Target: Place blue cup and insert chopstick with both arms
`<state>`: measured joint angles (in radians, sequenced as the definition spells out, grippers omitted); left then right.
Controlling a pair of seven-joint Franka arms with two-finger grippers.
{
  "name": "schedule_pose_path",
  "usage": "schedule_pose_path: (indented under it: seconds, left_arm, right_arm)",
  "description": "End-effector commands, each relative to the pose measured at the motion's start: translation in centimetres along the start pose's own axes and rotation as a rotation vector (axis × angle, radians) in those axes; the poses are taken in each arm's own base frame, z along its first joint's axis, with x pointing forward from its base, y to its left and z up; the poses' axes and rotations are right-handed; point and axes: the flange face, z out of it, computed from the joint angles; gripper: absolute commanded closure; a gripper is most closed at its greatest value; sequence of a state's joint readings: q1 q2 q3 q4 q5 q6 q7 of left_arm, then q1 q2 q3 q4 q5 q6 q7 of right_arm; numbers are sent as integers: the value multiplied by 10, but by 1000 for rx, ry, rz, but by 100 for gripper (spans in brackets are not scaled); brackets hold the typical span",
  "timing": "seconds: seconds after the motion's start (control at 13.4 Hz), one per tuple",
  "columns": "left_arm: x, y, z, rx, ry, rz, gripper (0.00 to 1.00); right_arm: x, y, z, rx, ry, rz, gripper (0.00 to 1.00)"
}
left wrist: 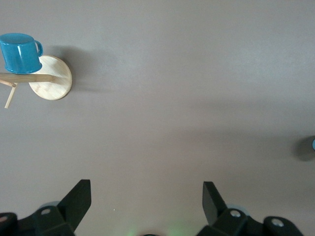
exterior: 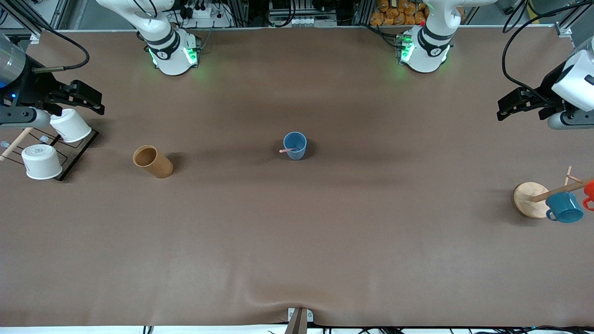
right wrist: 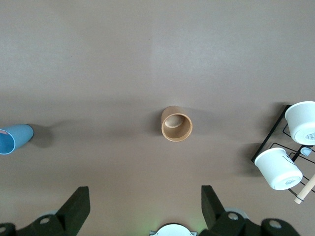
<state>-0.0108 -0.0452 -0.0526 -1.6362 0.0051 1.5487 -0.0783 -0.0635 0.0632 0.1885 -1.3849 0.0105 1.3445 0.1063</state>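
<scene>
The blue cup (exterior: pixel 295 145) stands upright mid-worktop (exterior: pixel 297 241), the chopstick (exterior: pixel 288 150) resting inside it. I hold my left pincer (exterior: pixel 503 109) and right pincer (exterior: pixel 95 103) released, well apart from the cup. I avoid approaching; insertion looks complete.

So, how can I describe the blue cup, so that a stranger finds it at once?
Look at the middle of the brown table, between the two arms' ends. The blue cup stands upright there, alone. Unlike the brown cup and the handled mug, it holds a thin pink chopstick.

White arms (exterior: pixel 162 41), black grippers (exterior: pixel 83 96)
</scene>
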Motion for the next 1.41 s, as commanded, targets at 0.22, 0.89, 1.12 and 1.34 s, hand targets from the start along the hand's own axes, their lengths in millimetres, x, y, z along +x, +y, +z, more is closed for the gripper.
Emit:
schedule_pose_path:
  seconds: [0.22, 0.89, 1.12, 1.34]
  left_arm:
    - [-9, -1, -6, -21, 16, 11, 0]
    - [-9, 0, -8, -19, 18, 12, 0]
    - [-7, -1, -8, -17, 20, 12, 0]
    - [-4, 0, -11, -12, 29, 10, 0]
  right_arm:
    - [-10, 16, -9, -17, 22, 36, 0]
    - [-6, 33, -10, -16, 44, 68, 0]
    - [-7, 34, -12, -16, 45, 68, 0]
    - [-3, 41, -2, -16, 21, 79, 0]
